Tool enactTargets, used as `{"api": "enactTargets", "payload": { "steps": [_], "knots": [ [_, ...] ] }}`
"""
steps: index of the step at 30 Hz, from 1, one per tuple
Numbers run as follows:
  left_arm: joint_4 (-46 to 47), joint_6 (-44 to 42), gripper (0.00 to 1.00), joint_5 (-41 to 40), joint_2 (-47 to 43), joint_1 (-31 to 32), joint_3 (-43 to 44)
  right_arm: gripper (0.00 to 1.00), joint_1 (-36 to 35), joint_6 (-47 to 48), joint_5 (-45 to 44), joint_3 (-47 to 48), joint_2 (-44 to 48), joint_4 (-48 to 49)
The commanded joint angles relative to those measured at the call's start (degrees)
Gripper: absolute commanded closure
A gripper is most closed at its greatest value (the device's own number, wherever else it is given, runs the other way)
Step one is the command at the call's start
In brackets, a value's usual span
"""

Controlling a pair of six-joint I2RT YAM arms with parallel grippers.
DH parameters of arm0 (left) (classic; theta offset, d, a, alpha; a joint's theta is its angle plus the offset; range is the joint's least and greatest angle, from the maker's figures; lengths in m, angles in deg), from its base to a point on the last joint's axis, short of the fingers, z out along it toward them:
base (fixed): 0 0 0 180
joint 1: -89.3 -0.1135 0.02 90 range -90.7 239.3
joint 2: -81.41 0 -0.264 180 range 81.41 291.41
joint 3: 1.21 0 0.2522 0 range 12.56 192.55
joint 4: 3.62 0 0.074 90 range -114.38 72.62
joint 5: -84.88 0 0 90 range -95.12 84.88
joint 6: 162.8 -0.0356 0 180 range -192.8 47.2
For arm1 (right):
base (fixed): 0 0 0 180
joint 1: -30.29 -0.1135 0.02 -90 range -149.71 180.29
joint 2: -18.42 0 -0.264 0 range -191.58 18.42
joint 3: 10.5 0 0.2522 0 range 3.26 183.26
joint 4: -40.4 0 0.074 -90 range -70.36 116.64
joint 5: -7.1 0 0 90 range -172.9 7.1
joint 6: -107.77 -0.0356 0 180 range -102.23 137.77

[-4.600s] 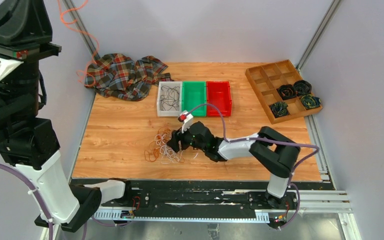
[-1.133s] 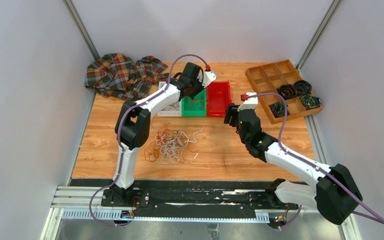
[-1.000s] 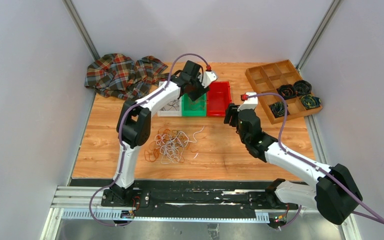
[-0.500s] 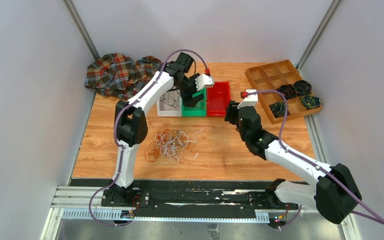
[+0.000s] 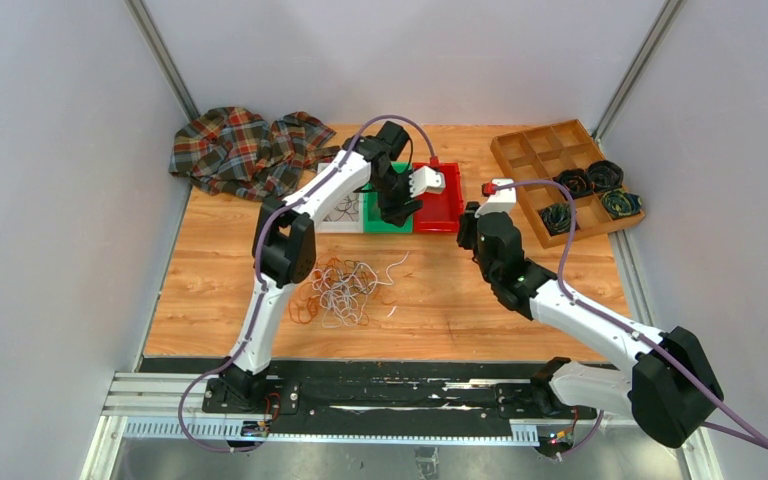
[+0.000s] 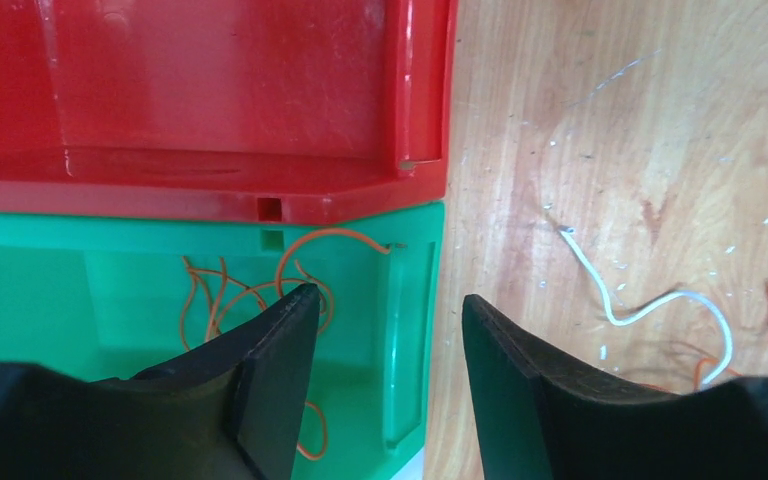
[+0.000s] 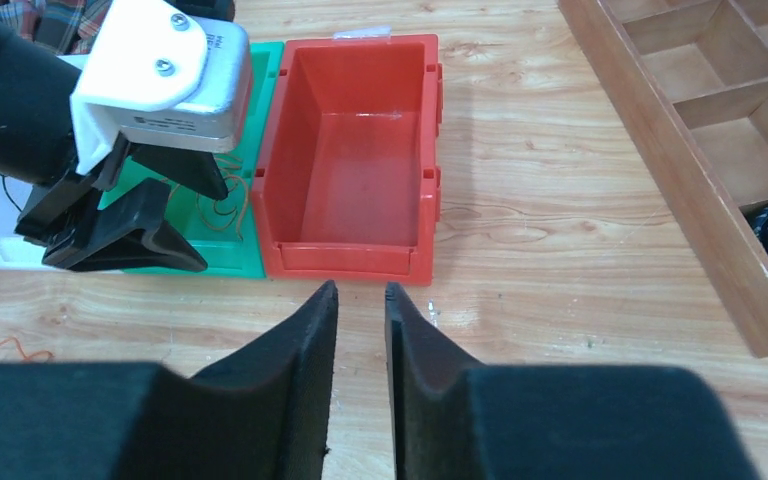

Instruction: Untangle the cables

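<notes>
A: The left claw (image 6: 388, 300), how does it stand?

B: Spread, with nothing between its fingers. It hangs over the near end of the green bin (image 6: 160, 235).

A: And the right claw (image 7: 360, 290)?

B: Almost pressed together (a thin slit shows) and empty. It is over the counter (image 7: 560, 230), near and right of the green bin. It points at the red bin (image 7: 350, 262), which touches the green bin's right side.

A: Where are the cables (image 5: 340, 290)?

B: Mostly in one tangled bunch on the counter, nearer than the green bin, a little left and well apart from it. A few orange strands (image 6: 222, 295) lie inside the green bin. Some black strands (image 5: 340, 208) lie in the white bin (image 5: 318, 215), which touches its left side.

A: Farther back?

B: A plaid cloth (image 5: 245, 150) lies beyond the green bin to the left. A wooden tray (image 5: 530, 150) sits well to its right, with dark coils (image 5: 585, 185) in some compartments.
</notes>
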Motion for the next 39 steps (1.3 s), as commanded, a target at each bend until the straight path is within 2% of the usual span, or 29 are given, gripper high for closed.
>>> {"api": "enactTargets", "payload": {
  "steps": [1, 4, 8, 12, 18, 26, 29, 31, 33, 34, 37, 39],
  "knots": [
    [5.1, 0.1, 0.44, -1.6, -0.3, -0.3, -0.7, 0.79, 1.6, -1.0, 0.4, 0.1, 0.7, 0.5],
    [10.7, 1.2, 0.53, -1.6, -2.3, -0.3, -4.5, 0.85, 1.6, -1.5, 0.4, -0.4, 1.0, 0.8],
    [15.5, 2.3, 0.71, -1.2, -4.1, -0.8, -7.3, 0.93, 1.6, -1.8, 0.4, -0.7, 1.0, 0.9],
    [23.8, 6.5, 0.83, -3.9, -6.0, -2.2, -11.3, 0.98, 1.6, -2.3, 2.6, -0.6, 0.5, 1.1],
    [25.1, 7.4, 0.86, -4.4, -6.7, -3.8, -12.2, 0.99, 1.6, -3.1, 3.2, -0.2, -1.1, 1.5],
    [27.7, 11.1, 0.85, -6.1, -4.6, -3.5, -12.5, 0.99, 1.5, -3.6, 3.7, 0.3, -2.5, 1.6],
    [25.2, 12.2, 0.77, -7.0, -3.6, -3.6, -9.3, 0.99, 1.5, -3.5, 3.7, 0.5, -2.3, 1.2],
    [17.9, 10.3, 0.7, -4.7, -3.5, -3.7, -4.3, 0.97, 1.5, -3.5, 4.0, 0.8, -1.8, 1.0],
    [9.5, 9.2, 0.53, -1.7, -4.8, -4.4, 1.2, 0.92, 1.5, -2.8, 5.9, 1.5, -1.1, 0.6],
    [8.2, 9.9, 0.45, -2.1, -6.5, -5.0, 1.6, 0.85, 1.5, -2.3, 7.2, 2.0, -0.7, 0.3],
    [4.9, 9.6, 0.22, -2.1, -16.3, -7.1, -3.4, 0.68, 1.5, -1.6, 9.4, 3.1, -0.5, -0.5],
    [1.9, 8.7, 0.09, -2.8, -23.0, -8.5, -9.1, 0.6, 1.4, -1.2, 10.5, 3.7, -0.1, -1.2]
  ]
}}
